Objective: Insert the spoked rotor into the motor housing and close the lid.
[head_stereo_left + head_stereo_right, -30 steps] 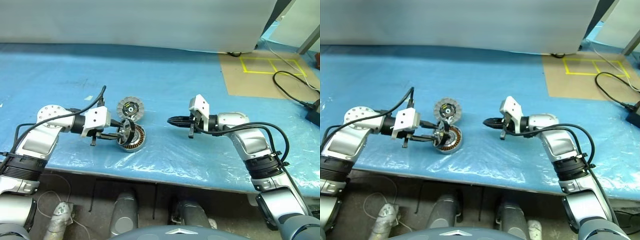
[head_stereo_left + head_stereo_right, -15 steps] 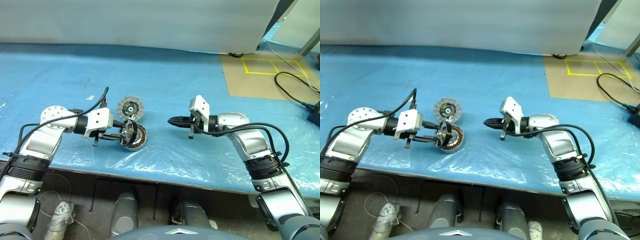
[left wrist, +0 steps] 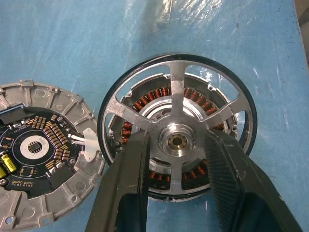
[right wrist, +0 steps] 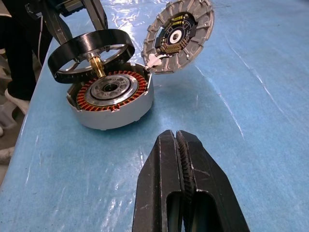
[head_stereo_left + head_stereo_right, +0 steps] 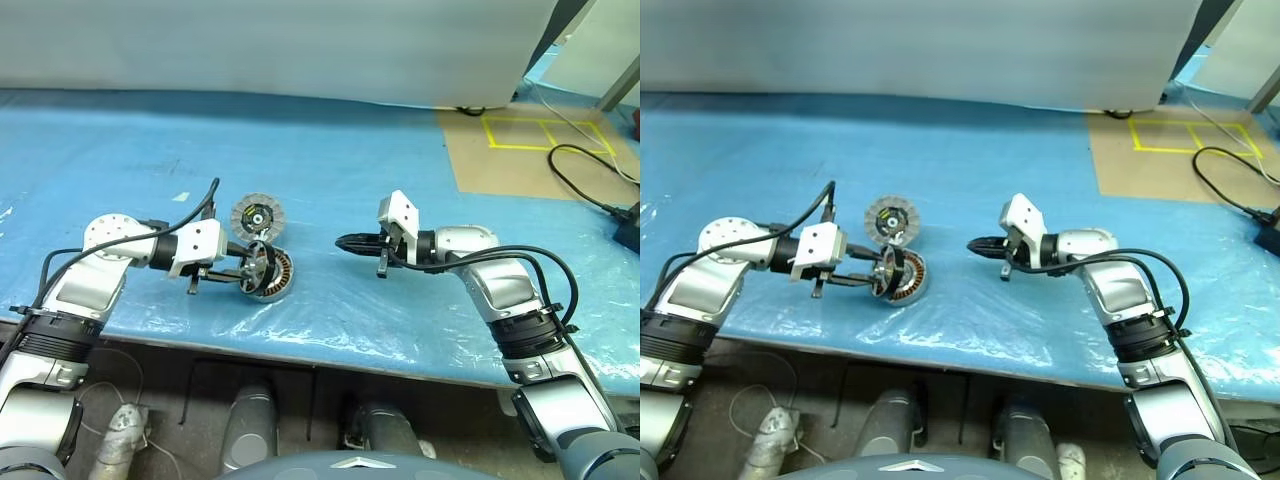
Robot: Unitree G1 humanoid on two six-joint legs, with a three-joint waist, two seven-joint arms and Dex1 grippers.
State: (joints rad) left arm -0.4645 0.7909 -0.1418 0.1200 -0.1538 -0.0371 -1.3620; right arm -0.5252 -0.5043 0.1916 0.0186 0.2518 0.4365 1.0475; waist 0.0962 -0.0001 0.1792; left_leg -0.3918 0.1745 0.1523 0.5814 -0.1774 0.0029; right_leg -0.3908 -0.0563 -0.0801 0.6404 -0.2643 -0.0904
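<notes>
The left pincer (image 5: 243, 276) is gripping the spoked rotor (image 3: 177, 126), a dark-rimmed metal wheel with silver spokes running to a central hub, its two black fingers (image 3: 126, 181) pinching the hub from either side. It is holding the rotor tilted, directly over the motor housing (image 4: 110, 103), a round shallow silver-grey puck with a ring of copper-brown windings, which is sitting on the blue plastic-covered surface (image 5: 360, 160) just beneath the fingertips. In the right wrist view the rotor's brass-coloured shaft is reaching down toward the housing's central bore, while the rim is standing clear above the windings on one side.

So the step in hand looks like the insertion: the rotor is over the housing but not yet seated. The next move probably calls for levelling the rotor so that its rim is lying parallel to the housing, keeping the shaft lined up with the bore, then lowering it straight down before letting go.

Just beyond the left pincer's tips, beside the housing and seemingly joined to it by a small white connector, the lid (image 5: 259, 215) is lying open-side up, a round silver-grey disc with a ribbed rim and a dark circuit centre. It is waiting to be turned over onto the housing.

Further right, the right pincer (image 5: 341, 241) is closed on nothing, hovering above the surface, well apart from the housing and pointing toward it.
</notes>
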